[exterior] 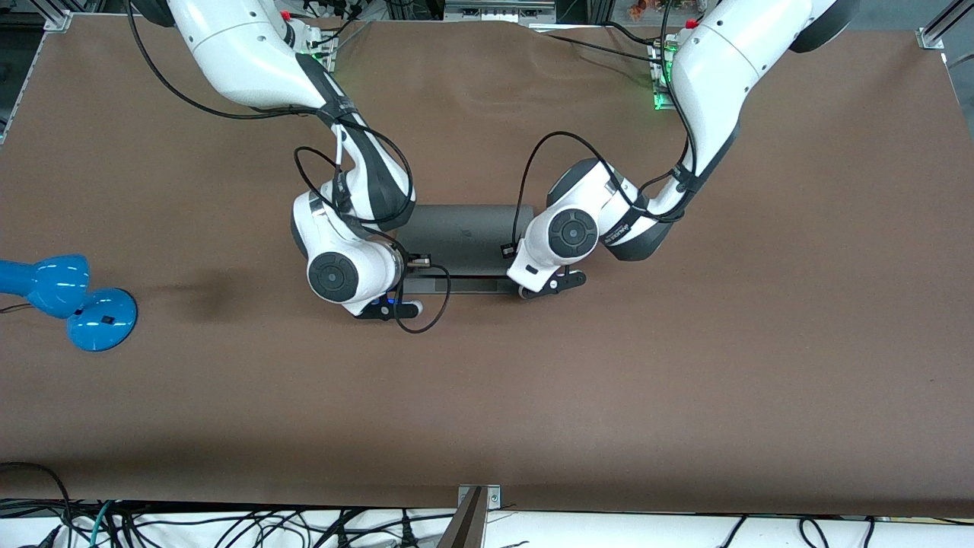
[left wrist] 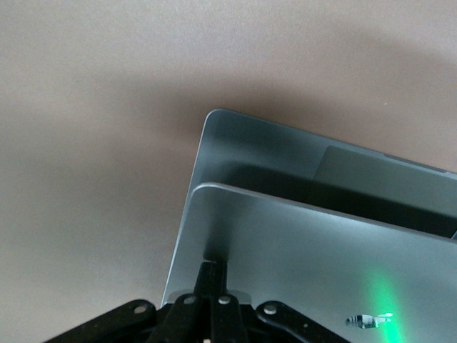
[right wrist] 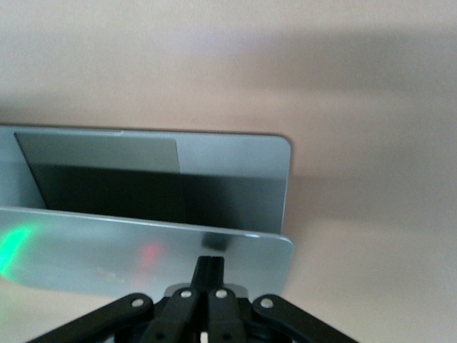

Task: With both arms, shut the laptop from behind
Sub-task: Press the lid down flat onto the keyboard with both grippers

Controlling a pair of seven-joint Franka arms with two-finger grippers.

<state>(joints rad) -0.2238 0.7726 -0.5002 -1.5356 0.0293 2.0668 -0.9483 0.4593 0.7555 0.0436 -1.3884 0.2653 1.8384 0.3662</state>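
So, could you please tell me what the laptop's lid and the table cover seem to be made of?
The laptop lid looks like metal with a smooth satin grey finish: it gives soft reflections and catches a green glow in the left wrist view. The table cover looks like matte brown fabric or felt, with faint wrinkles and no glare; which of the two I cannot tell.

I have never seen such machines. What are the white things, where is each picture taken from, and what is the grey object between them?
The white things are two robot arms. One picture looks down from a high camera facing them; the other two come from cameras on each wrist. The grey object is a laptop, partly open, on the brown table. The left pincer and the right pincer, fingers together, each press on the outside of its lid near a corner. Neither holds anything. A blue lamp stands toward the right arm's end.
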